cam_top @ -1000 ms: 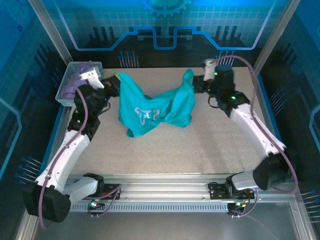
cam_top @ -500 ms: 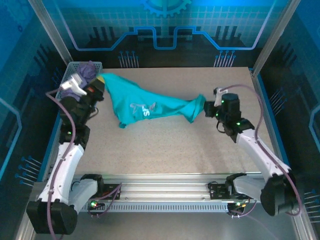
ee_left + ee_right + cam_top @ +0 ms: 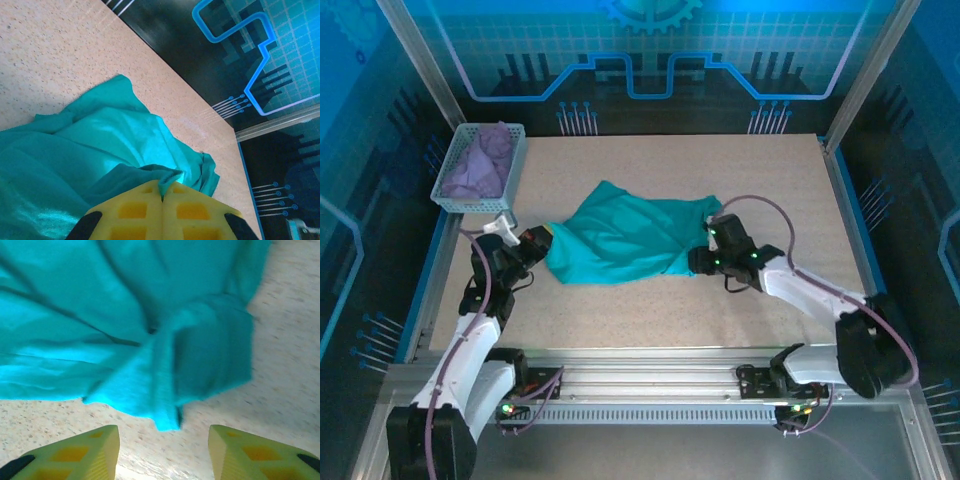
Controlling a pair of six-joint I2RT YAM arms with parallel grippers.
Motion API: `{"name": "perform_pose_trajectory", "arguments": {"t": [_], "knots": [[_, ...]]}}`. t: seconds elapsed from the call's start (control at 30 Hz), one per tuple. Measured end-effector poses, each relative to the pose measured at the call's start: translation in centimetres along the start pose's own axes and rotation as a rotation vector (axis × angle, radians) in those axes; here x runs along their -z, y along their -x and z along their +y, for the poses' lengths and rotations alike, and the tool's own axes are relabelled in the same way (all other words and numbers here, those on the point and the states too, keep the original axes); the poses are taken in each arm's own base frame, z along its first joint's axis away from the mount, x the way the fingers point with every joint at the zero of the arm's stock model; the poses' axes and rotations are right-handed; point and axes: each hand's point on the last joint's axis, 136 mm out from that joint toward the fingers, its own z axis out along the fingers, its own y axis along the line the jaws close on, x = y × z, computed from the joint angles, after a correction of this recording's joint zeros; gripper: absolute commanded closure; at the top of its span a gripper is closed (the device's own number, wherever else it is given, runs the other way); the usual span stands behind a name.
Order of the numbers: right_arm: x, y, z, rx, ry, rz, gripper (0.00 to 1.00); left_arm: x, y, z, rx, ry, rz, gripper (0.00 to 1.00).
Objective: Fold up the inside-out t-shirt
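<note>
Got the t-shirt point(image 3: 625, 240) bunched in the middle of the table point(image 3: 770, 180), left gripper point(image 3: 545, 243) clamped on its left edge, right gripper point(image 3: 696, 262) spread apart just off the right edge, holding nothing. Could easily drag the whole heap sideways if tugged one-handed, or pinch two layers at once.

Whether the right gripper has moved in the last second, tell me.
Yes. In the top view the right gripper has come back from the table's far side toward the near rail, and is now beside the shirt.
</note>
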Motion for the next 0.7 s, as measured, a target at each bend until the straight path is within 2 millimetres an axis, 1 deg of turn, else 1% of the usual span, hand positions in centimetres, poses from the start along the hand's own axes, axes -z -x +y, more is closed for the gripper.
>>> {"name": "perform_pose_trajectory", "arguments": {"t": [0.13,0.2,0.3,0.33,0.37,0.43,0.5,0.6,0.7], "knots": [[-2.3,2.3,0.4,0.030,-0.053,0.031,0.49,-0.2,-0.1,-0.2,0.010,-0.013,0.009,1.00],[-3.9,3.5,0.6,0.045,-0.079,0.048,0.52,-0.2,-0.2,-0.2,0.012,-0.018,0.014,1.00],[-6.1,4.4,0.6,0.066,-0.111,0.079,0.71,-0.3,-0.2,-0.3,0.010,-0.023,0.015,1.00],[-6.8,4.5,0.5,0.071,-0.119,0.090,0.75,-0.3,-0.2,-0.3,0.010,-0.023,0.016,1.00],[-7.4,4.4,0.4,0.079,-0.128,0.104,0.78,-0.3,-0.2,-0.3,0.011,-0.023,0.016,1.00],[-7.9,4.2,0.0,0.082,-0.144,0.128,0.76,-0.4,-0.2,-0.2,0.011,-0.022,0.017,1.00],[-7.7,4.5,-0.3,0.086,-0.160,0.133,0.69,-0.5,-0.2,-0.1,0.013,-0.018,0.020,1.00],[-7.1,5.0,-0.6,0.096,-0.177,0.122,0.62,-0.6,-0.3,0.0,0.019,-0.015,0.023,1.00],[-6.0,5.0,-0.8,0.100,-0.187,0.111,0.60,-0.6,-0.3,-0.1,0.020,-0.017,0.021,1.00]]}}
